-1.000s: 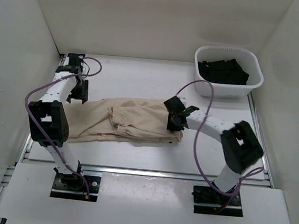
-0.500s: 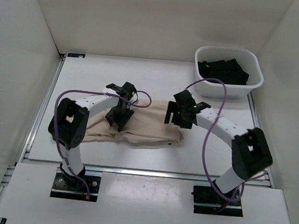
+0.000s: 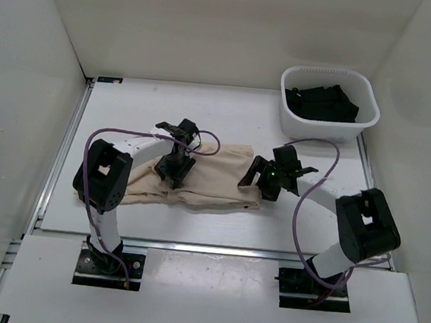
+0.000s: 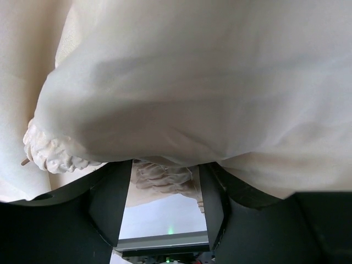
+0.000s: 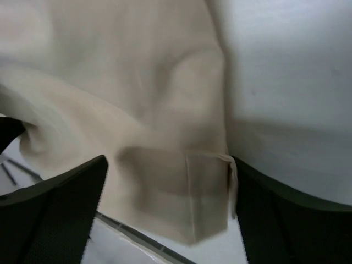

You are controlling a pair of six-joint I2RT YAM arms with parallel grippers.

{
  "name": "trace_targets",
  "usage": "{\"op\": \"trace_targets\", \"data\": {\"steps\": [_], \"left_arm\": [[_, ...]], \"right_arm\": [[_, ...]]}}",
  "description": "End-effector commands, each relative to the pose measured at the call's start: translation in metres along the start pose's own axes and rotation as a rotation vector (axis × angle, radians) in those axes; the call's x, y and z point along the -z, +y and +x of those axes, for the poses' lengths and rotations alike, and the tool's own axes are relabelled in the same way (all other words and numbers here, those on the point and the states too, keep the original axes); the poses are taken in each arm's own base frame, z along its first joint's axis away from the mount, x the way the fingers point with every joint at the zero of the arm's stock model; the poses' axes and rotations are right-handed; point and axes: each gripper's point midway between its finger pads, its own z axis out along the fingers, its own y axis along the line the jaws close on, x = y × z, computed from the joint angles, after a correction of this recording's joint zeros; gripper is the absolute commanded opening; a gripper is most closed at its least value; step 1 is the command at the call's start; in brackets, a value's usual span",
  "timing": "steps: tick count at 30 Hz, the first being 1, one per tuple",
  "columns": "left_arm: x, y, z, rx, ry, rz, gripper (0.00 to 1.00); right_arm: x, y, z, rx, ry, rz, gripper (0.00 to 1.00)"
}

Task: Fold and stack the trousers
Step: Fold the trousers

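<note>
right gripper (image 5: 168, 160) shifted to edge of trousers (image 3: 216, 168), jaws apart, left gripper (image 3: 173, 170) cloth-hidden, cannot tell, white table (image 3: 227, 117)

Left gripper (image 3: 174, 170) tips under trousers (image 3: 218, 173)

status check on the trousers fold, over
Left gripper down on trousers, tips buried under cloth, grip unclear. Right gripper open over the hem end. Trousers lie partly folded. Nothing blocking.

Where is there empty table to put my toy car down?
Bare table lies between the trousers and the back wall, left of the basket, and along the near edge. The middle is crowded: left gripper and right gripper are at the trousers.
</note>
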Motion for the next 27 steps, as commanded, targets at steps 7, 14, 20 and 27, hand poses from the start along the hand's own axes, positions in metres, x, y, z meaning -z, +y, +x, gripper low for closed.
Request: {"op": "trace_targets", "data": {"steps": [7, 14, 20, 27], "left_arm": [[0.067, 0.018, -0.031, 0.059, -0.205, 0.002, 0.7], [0.102, 0.08, -0.017, 0.252, -0.291, -0.021, 0.79], [0.063, 0.076, 0.019, 0.309, -0.182, 0.062, 0.79], [0.033, 0.02, -0.003, 0.2, -0.13, 0.241, 0.81]], "right_arm": [[0.007, -0.004, -0.004, -0.204, 0.044, -0.14, 0.0], [0.161, -0.094, -0.053, -0.192, -0.216, 0.242, 0.0], [0.191, -0.013, -0.065, 0.181, -0.164, 0.299, 0.0], [0.089, 0.135, -0.015, 0.473, 0.1, 0.172, 0.0]]}}
